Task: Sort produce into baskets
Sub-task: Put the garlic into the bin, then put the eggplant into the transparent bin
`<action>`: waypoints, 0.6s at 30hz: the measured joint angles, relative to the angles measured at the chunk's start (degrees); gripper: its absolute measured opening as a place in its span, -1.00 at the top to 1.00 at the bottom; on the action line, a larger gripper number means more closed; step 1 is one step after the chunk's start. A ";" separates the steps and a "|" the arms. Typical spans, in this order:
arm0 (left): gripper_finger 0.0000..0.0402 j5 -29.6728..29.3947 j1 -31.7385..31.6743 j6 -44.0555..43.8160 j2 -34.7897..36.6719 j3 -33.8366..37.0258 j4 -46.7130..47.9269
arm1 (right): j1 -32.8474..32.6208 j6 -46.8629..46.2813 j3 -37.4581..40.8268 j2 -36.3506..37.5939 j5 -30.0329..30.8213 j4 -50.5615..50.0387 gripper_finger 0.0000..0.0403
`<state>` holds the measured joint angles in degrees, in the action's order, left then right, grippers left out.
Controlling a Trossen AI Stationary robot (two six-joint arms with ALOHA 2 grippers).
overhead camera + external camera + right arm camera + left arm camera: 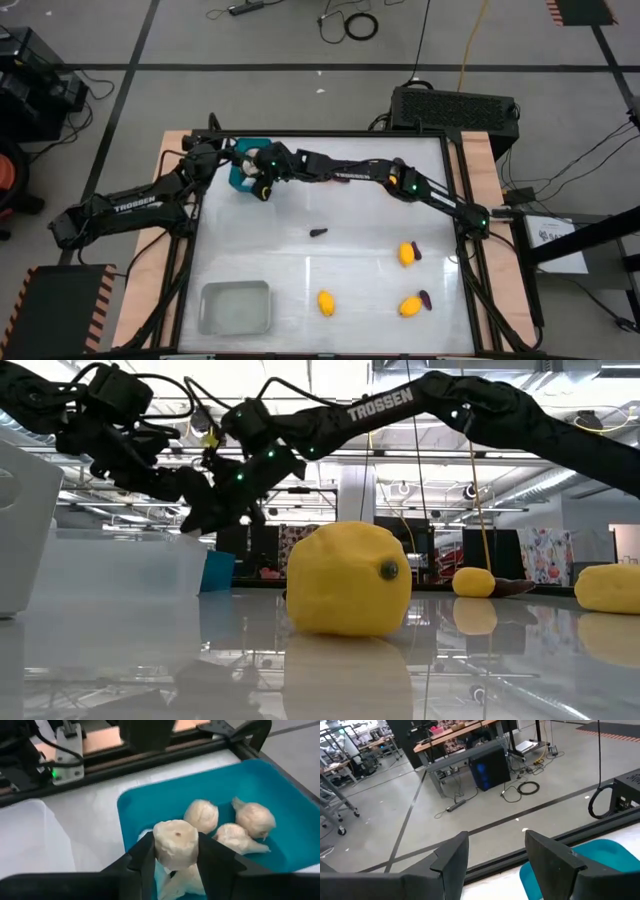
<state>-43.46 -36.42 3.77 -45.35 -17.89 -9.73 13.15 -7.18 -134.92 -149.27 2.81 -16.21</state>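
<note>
The right tool (176,865), clamped on a whitish-beige garlic-like bulb (175,842), should part only once squarely above the solid teal plastic bin (260,785) holding several bulbs.

Bright, even light; glossy tabletop (500,660) reflections

Your right arm (400,180) reached from its base at about three o'clock across the table toward ten o'clock, stretched long and nearly level, elbow bent slightly near the middle. Its right gripper (176,857) pointed downward with both fingers (218,861) clamped on a whitish garlic bulb (175,843), one finger on each side. Your left arm (130,205) ran from its base at nine o'clock up toward eleven o'clock, wrist raised, close beside the right wrist. The left gripper (497,855) stood parted with nothing between its fingers (454,856).
</note>
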 joint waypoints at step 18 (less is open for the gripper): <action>-0.01 19.61 -0.01 5.61 -0.05 0.00 -0.28 | 1.79 1.83 -0.06 9.50 0.02 -23.74 -0.20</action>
<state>-23.85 -36.44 9.38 -45.40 -17.89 -10.01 14.93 -5.35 -134.98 -139.77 2.83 -39.95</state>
